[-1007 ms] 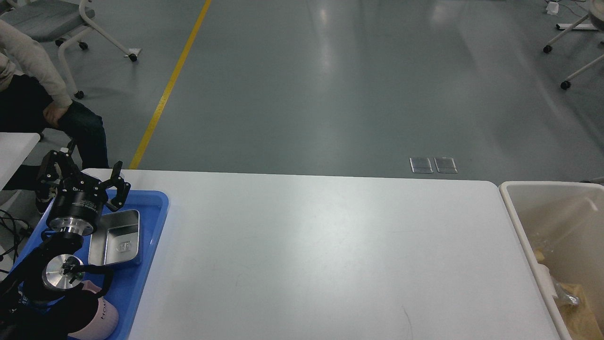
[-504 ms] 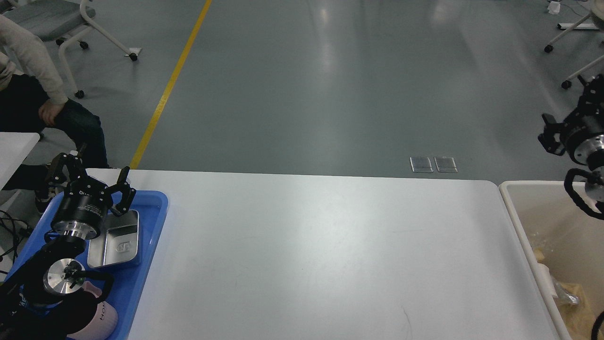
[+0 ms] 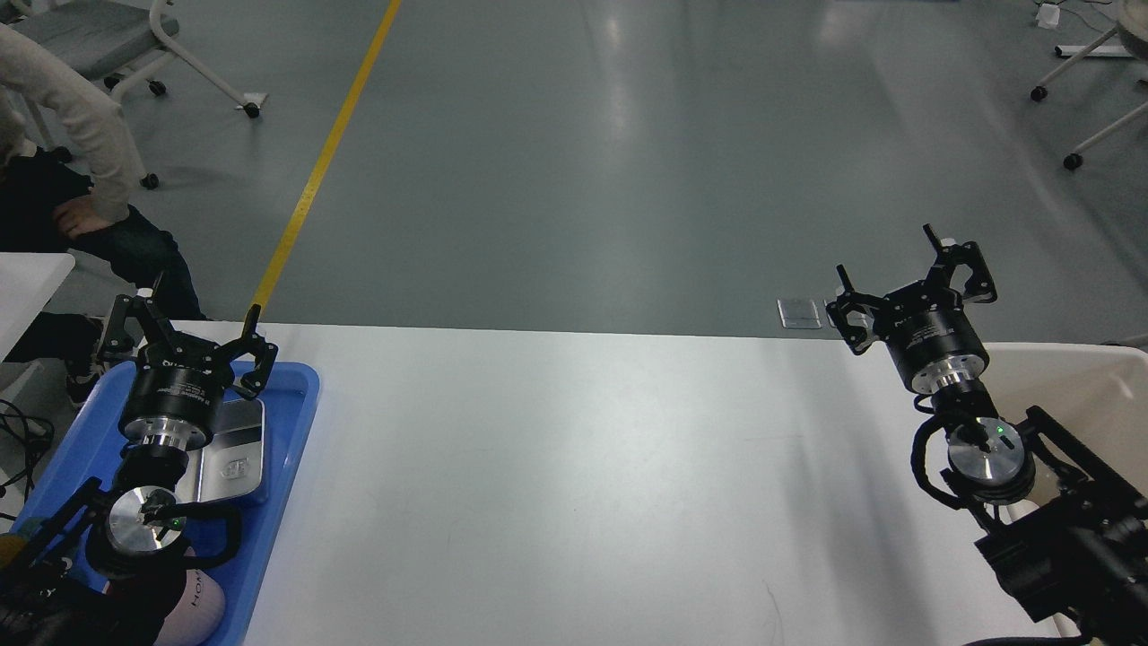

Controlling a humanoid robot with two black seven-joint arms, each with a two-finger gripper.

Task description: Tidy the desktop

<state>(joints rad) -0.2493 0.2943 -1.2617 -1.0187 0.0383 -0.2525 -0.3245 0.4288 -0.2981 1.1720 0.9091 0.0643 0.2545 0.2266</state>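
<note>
The desktop (image 3: 592, 467) is a wide white tabletop with rounded corners. At its left end lies a blue tray (image 3: 278, 449) holding a shiny metal tin (image 3: 235, 453) and a pink cup (image 3: 199, 603), partly hidden by my arm. My left gripper (image 3: 199, 325) hovers above the tray's far end, fingers spread open and empty. My right gripper (image 3: 908, 274) is raised above the desktop's far right corner, fingers spread open and empty.
A beige bin (image 3: 1094, 377) stands off the right end of the desktop, largely hidden by my right arm. A seated person (image 3: 81, 206) and a white chair (image 3: 143, 45) are at the far left. The floor has a yellow line (image 3: 323, 161).
My right arm has come in from the right and swung left, over the desktop's right corner. My left gripper has shifted slightly right over the tray.
</note>
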